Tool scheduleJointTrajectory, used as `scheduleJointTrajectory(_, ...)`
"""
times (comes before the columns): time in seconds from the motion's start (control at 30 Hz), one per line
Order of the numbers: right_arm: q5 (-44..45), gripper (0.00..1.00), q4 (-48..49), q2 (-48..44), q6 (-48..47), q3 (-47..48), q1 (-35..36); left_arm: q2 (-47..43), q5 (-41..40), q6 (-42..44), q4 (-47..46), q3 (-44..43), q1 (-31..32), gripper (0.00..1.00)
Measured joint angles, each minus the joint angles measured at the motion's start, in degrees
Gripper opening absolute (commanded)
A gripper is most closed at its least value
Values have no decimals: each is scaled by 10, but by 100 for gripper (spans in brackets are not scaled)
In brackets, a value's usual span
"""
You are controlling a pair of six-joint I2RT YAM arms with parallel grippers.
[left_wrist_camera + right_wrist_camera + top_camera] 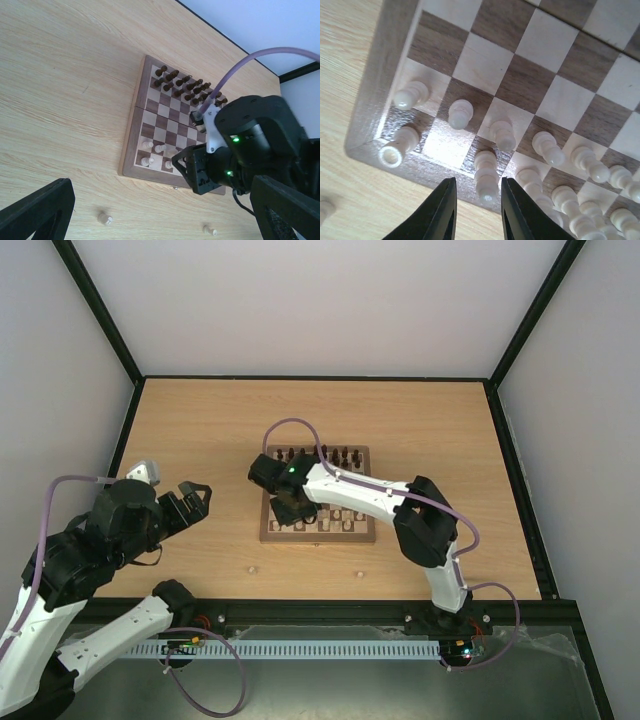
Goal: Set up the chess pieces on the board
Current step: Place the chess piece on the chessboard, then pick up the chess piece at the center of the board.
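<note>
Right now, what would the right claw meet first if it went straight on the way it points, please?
Probably the cream piece standing on the edge row of the board, between the tips of the right claw, though depth is unclear.

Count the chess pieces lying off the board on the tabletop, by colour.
Pale cream pieces: 2
Dark brown pieces: 0; all those in view stand on the board
Total off the board: 2
</note>
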State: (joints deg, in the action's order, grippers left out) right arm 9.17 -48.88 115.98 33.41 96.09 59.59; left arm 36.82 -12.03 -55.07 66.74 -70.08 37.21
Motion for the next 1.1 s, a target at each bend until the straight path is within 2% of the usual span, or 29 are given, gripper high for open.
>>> scheduleJointTrajectory(0.1,2,27,-18,-11,0,27,0,0,0,0,0,0,0,99)
scheduleJointTrajectory(0.33,-2,36,-53,-65,4,78,0,0,-1,0,1,-2,0,99)
scheduleJointTrajectory(0.53,-22,39,-59,-101,11,84,18,1,-5,0,4,-52,0,99)
scheduleJointTrajectory(0.73,-39,40,-59,-70,34,96,95,9,-15,2,5,-125,0,99)
scheduleJointTrajectory(0.83,-50,43,-57,-52,51,98,127,13,-17,2,7,-142,0,99)
scheduleJointTrajectory(1.1,-62,46,-48,-19,94,98,155,16,-17,2,20,-144,0,99)
